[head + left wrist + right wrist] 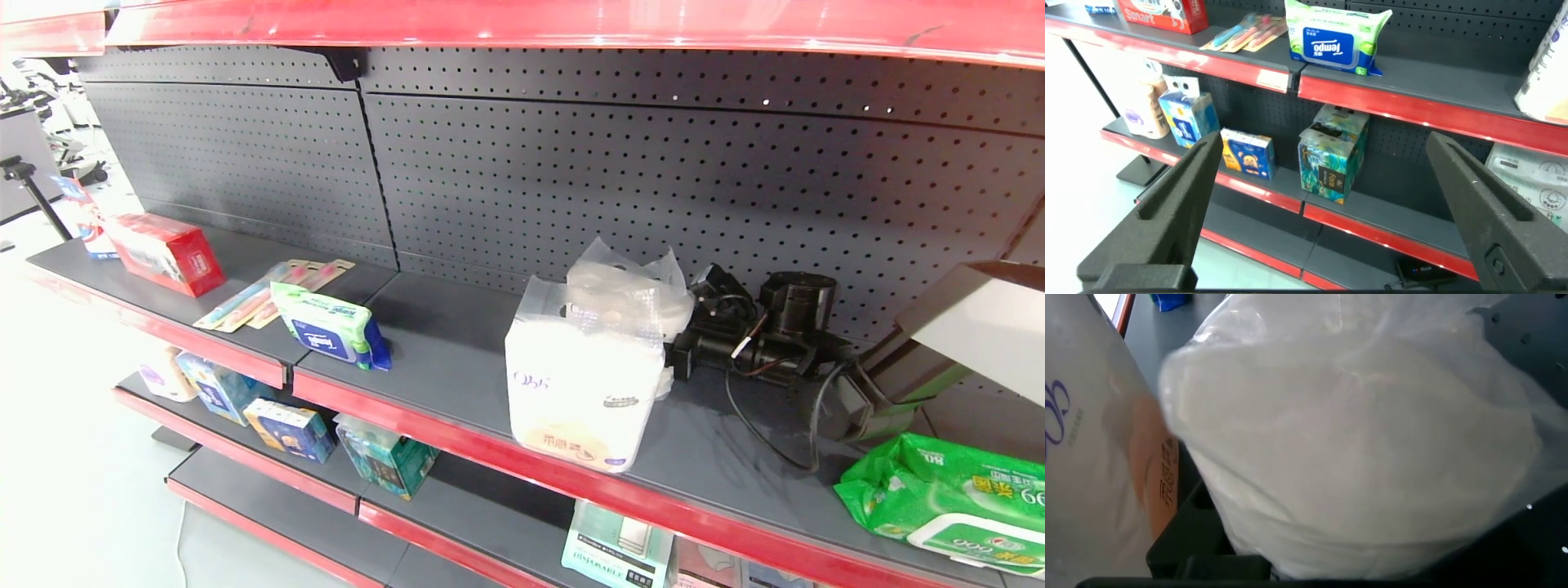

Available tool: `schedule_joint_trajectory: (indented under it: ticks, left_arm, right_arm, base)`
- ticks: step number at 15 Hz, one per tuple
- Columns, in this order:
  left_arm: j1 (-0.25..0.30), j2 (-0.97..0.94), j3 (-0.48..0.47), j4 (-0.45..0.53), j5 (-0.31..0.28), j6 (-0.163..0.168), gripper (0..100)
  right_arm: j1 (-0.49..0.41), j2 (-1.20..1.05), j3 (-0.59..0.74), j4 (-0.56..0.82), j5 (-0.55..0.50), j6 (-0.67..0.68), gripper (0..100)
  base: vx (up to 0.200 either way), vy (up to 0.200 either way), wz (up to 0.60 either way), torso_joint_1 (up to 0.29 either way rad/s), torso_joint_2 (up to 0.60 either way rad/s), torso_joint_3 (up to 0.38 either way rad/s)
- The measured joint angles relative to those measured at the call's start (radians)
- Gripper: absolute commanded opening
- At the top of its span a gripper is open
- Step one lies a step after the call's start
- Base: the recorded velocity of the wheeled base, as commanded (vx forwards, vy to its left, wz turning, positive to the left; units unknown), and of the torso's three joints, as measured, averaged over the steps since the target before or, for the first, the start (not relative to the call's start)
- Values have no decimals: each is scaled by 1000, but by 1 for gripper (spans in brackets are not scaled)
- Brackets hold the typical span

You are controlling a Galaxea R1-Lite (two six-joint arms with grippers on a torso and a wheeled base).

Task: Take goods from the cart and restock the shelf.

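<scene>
White toilet rolls (624,292) in crinkled clear plastic.

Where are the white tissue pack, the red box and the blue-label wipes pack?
white tissue pack (584,392), head view, middle of its front face.
red box (167,249), head view, middle of the box.
blue-label wipes pack (1333,41), left wrist view, on the blue label.

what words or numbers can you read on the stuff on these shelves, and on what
White wipes pack: white brand word on a blue label, left unquoted.
Tissue pack: purple script and an orange band of characters, too warped to read.
Green wipes pack: big characters and digits, upside down, unclear.
Red box: print too small.
Teal box: print blurred.
</scene>
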Motion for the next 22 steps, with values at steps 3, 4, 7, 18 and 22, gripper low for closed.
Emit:
schedule_joint_trajectory:
  ticks: [3, 4, 7, 18, 22]
  left_arm:
    - [0, 0, 0, 0, 0, 0, 100]
    - [0, 0, 0, 0, 0, 0, 100]
    - [0, 0, 0, 0, 0, 0, 100]
    - [0, 0, 0, 0, 0, 0, 100]
    - [0, 0, 0, 0, 0, 0, 100]
  right_arm:
    - [13, 4, -5, 0, -2, 34, 0]
    - [16, 6, -6, 0, -2, 35, 0]
    - [17, 10, -7, 0, 0, 37, 0]
    - [-5, 12, -5, 6, 2, 37, 100]
    - [-35, -18, 24, 4, 7, 35, 100]
  base:
    - [0, 0, 0, 0, 0, 0]
    - [0, 0, 0, 0, 0, 0]
    - [0, 0, 0, 0, 0, 0]
    - [0, 0, 0, 0, 0, 0]
    - [0, 0, 0, 0, 0, 0]
